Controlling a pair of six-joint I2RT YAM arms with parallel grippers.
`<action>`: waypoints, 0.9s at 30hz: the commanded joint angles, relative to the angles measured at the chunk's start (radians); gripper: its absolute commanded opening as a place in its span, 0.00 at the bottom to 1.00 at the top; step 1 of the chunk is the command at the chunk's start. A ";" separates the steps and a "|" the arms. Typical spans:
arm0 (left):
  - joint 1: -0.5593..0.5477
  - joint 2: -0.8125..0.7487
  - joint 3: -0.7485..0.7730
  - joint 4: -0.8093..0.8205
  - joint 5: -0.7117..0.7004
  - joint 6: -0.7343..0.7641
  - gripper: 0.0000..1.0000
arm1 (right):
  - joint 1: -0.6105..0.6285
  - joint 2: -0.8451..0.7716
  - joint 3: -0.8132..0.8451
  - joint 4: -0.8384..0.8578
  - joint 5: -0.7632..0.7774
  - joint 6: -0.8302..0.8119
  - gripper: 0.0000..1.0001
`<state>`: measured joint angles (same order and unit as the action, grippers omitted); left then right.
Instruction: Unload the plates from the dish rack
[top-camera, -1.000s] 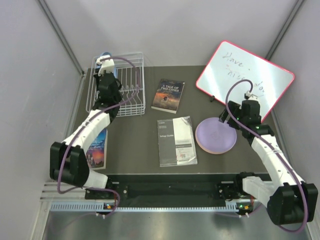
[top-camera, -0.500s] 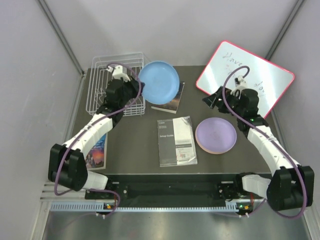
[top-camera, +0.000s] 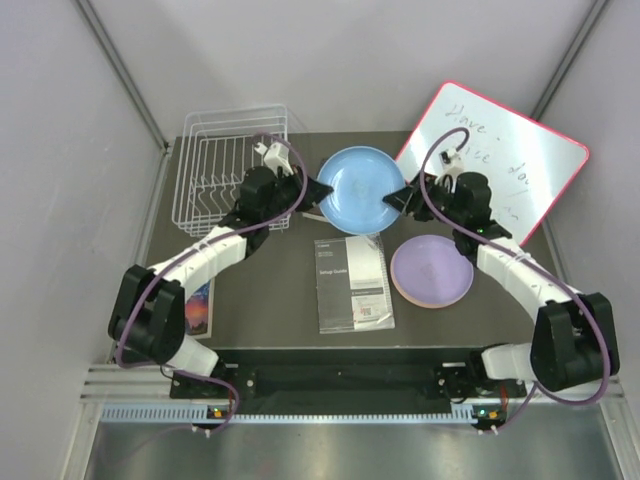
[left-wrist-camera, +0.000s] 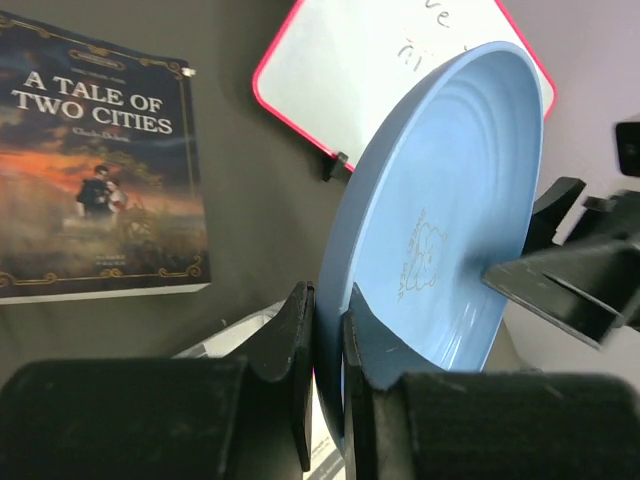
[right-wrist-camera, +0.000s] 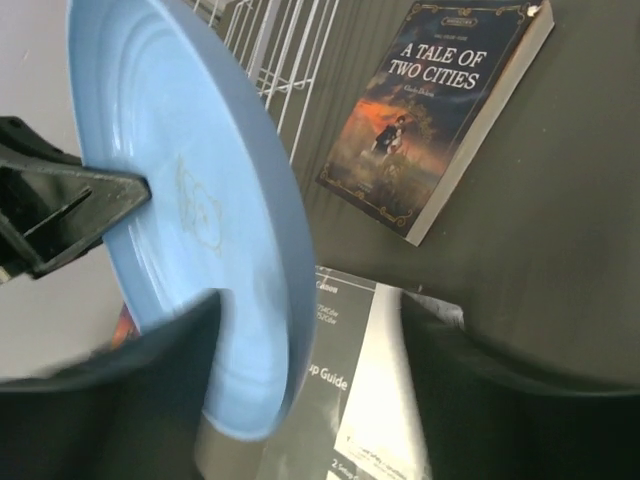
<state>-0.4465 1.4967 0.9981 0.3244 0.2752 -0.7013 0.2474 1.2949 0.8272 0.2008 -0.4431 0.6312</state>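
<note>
A blue plate (top-camera: 360, 190) hangs above the table's back middle, roughly level. My left gripper (top-camera: 318, 190) is shut on its left rim, and in the left wrist view the fingers (left-wrist-camera: 300, 330) pinch the plate (left-wrist-camera: 440, 230). On the opposite side my right gripper (top-camera: 392, 197) is open. Its jaws stand wide on either side of the plate's rim (right-wrist-camera: 190, 220), with a gap still showing to the right jaw. A lavender plate (top-camera: 432, 270) lies at the right on a stack with a pinkish rim beneath. The white wire dish rack (top-camera: 235, 113) at the back left holds no plates.
A red-framed whiteboard (top-camera: 500, 150) leans at the back right. The book "A Tale of Two Cities" (right-wrist-camera: 440, 110) lies under the raised plate. A setup guide (top-camera: 352, 282) lies in the middle and another book (top-camera: 200, 305) by the left arm.
My left arm lifted the blue plate out of the rack and carried it right to mid-table. My right arm swung left to meet it, its jaws narrowing around the rim.
</note>
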 joint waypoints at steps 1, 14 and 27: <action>-0.018 0.002 0.001 0.127 0.052 -0.041 0.00 | 0.013 0.021 0.050 0.051 0.000 -0.010 0.42; -0.017 -0.090 0.011 -0.048 -0.169 0.229 0.89 | -0.171 -0.457 -0.134 -0.486 0.337 -0.041 0.00; -0.017 -0.156 -0.001 -0.123 -0.343 0.385 0.90 | -0.200 -0.686 -0.232 -0.958 0.576 0.096 0.00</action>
<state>-0.4637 1.3849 0.9886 0.2066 -0.0181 -0.3683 0.0498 0.6365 0.5930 -0.6540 0.0273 0.6788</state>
